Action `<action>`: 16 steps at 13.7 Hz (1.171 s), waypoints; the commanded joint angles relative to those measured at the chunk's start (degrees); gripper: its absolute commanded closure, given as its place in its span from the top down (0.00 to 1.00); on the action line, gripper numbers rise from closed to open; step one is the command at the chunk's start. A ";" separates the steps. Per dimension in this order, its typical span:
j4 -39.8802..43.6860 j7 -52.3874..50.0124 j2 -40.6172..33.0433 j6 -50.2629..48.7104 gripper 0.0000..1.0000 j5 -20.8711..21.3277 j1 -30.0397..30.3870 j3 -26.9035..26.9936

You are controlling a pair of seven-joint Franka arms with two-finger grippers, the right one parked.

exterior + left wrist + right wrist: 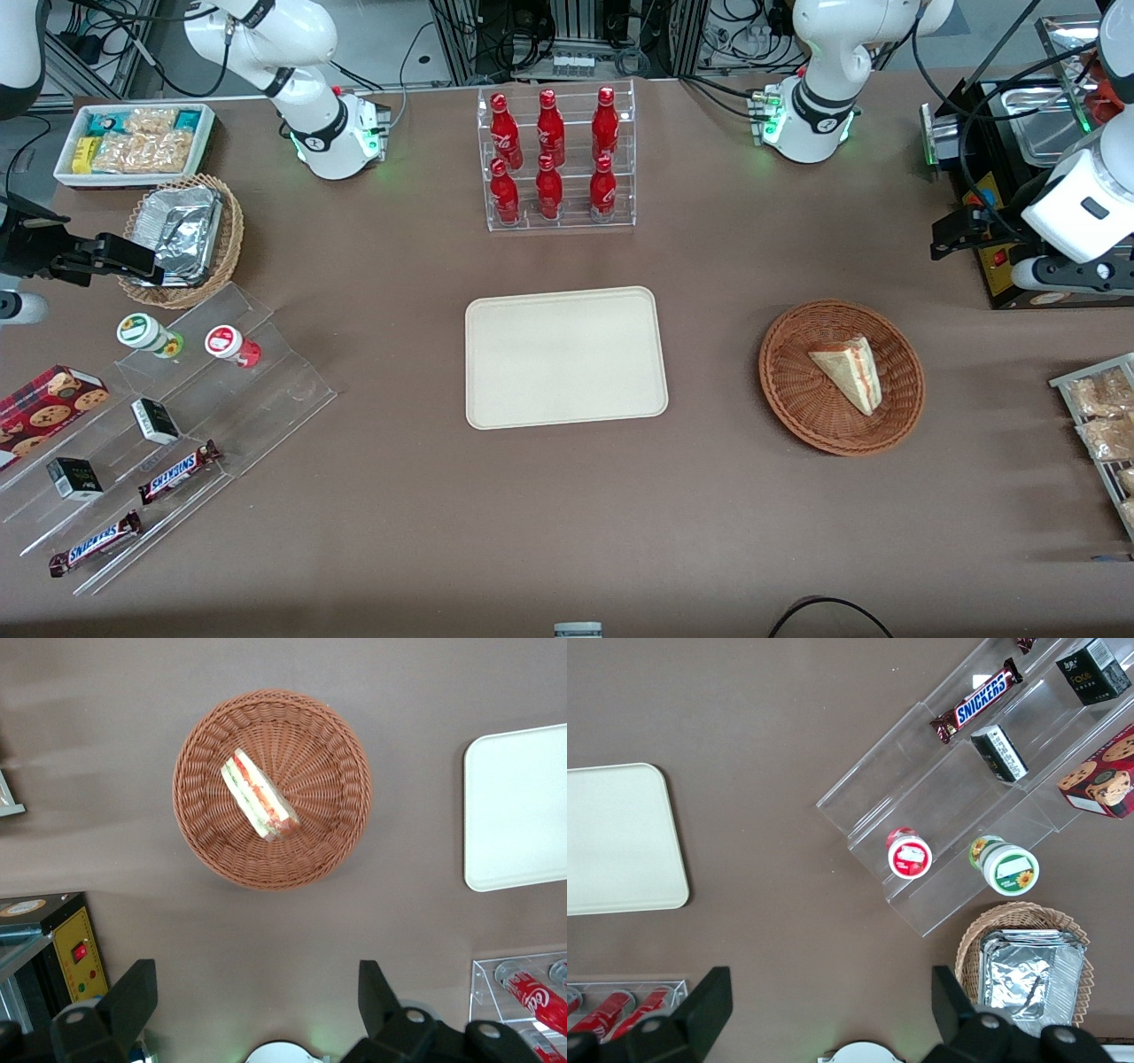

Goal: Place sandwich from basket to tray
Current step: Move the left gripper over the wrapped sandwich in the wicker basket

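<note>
Above the working arm's end of the table our black two-finger gripper [252, 1010] hangs spread and empty (presumably readied for descent), while the triangular white-bread sandwich [850, 371] lies in the round reddish-brown wicker basket [797, 403], well apart from the bare cream rectangular tray [565, 356].

Table: brown matte tabletop [709, 496].
Centre: flat cream-beige rectangular tray [565, 357], bare.
Working arm's end: round reddish-brown wicker basket [802, 390], well apart from the tray.
Farther from the front camera: clear acrylic rack of red bottles [555, 159].
Parked arm's end: stepped clear acrylic display [177, 425], tan wicker basket with crinkled foil container [182, 232], white bin of snack packets [135, 142].
Gripper [257, 1001]: above the table near the reddish-brown basket, fingers spread apart.
</note>
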 commanded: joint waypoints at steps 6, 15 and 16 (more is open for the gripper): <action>-2.58 -1.14 1.07 1.22 1.00 0.02 -0.23 0.24; -17.34 -10.35 4.42 20.27 1.00 0.19 0.91 0.33; -19.89 -12.63 4.24 23.79 1.00 0.19 0.82 0.24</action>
